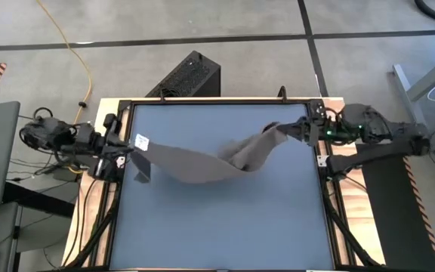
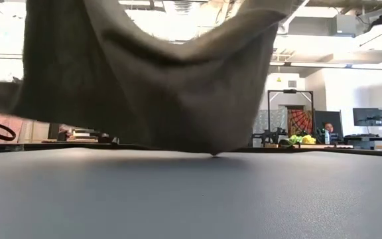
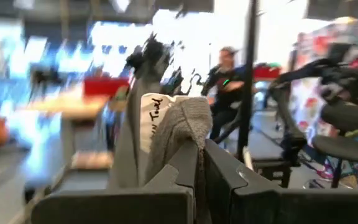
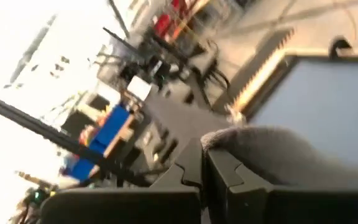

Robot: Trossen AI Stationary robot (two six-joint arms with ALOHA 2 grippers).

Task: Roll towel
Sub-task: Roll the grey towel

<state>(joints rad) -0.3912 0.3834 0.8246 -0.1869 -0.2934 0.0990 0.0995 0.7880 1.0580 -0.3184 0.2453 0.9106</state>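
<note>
The grey-brown towel (image 1: pixel 202 162) hangs slack between my two grippers above the dark table (image 1: pixel 225 227). Its white tag (image 1: pixel 142 141) sits at the left end. My left gripper (image 1: pixel 129 148) is at the table's left edge, shut on that end. My right gripper (image 1: pixel 297 132) is near the far right corner, shut on the bunched other end. In the low view the towel (image 2: pixel 144 86) sags in a wide belly. Its lowest tip (image 2: pixel 214 153) comes down to about table level; whether it touches, I cannot tell. My left gripper pinches the towel's tagged corner (image 3: pixel 182 127) between its two fingers, reaching in about level from the table's left side. The cloth bunches up above the fingertips, the white tag (image 3: pixel 153 121) beside them. From there the towel hangs slack toward the middle. My right gripper pinches a bunched end of the towel (image 4: pixel 247 146) between its two fingers, coming in about level from the table's right side. Several layers seem gathered there. The towel droops away from the fingers toward the table's middle.
A black frame (image 1: pixel 319 162) rims the table. A black box (image 1: pixel 191 75) and a yellow cable (image 1: pixel 81 60) lie on the floor past the far edge. Beyond the table, desks, screens and a seated person (image 2: pixel 328 131) show in the room.
</note>
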